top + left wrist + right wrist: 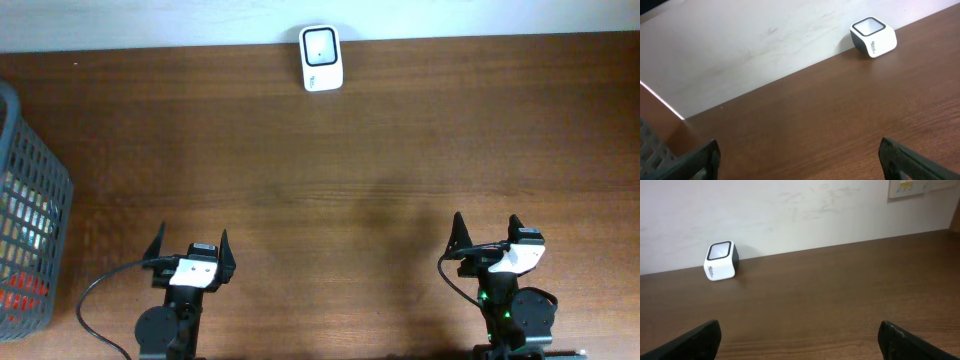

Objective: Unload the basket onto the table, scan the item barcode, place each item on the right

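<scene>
- While hovering at the near edge, left gripper (192, 240) and right gripper (487, 226) are standing spread wide.
- Scanner (321, 58) is resting far, basket (30, 200) left.

Jaws spread: left gripper (192, 238), right gripper (486, 226)

basket (52, 172) cut off; items (22, 292) inside unclear

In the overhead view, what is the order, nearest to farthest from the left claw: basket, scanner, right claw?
From the left claw:
1. basket, at the left edge
2. scanner, far centre
3. right claw, near right
</scene>
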Controlling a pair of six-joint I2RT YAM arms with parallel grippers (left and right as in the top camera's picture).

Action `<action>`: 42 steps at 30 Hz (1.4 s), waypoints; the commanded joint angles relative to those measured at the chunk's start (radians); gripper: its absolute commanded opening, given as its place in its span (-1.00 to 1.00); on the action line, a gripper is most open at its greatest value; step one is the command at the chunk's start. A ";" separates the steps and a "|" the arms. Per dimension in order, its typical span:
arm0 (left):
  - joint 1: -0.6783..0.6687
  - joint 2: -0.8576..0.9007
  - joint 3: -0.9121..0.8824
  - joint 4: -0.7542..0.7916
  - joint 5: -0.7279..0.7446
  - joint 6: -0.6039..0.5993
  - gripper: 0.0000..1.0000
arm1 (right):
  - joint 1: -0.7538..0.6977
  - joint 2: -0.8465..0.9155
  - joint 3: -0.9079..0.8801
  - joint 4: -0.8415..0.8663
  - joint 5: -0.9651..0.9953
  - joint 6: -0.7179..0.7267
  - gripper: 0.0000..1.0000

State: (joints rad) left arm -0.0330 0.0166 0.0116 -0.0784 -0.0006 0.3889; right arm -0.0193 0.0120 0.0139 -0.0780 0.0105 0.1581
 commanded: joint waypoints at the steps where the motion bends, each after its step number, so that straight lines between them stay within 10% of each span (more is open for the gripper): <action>1: 0.001 -0.011 -0.003 -0.004 0.008 -0.010 0.98 | -0.009 -0.006 -0.008 -0.003 0.002 0.003 0.97; 15: 0.001 -0.010 0.024 0.104 0.037 -0.090 0.98 | -0.009 -0.004 -0.008 -0.003 0.002 0.003 0.97; 25: 0.003 0.359 0.454 0.073 0.039 -0.090 0.98 | -0.009 -0.004 -0.008 -0.003 0.002 0.004 0.97; 42: 0.003 1.564 2.073 -1.047 0.203 -0.089 0.98 | -0.009 -0.004 -0.008 -0.003 0.002 0.003 0.97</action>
State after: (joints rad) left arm -0.0330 1.5009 1.9850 -1.0603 0.1833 0.3096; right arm -0.0200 0.0158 0.0139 -0.0780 0.0105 0.1581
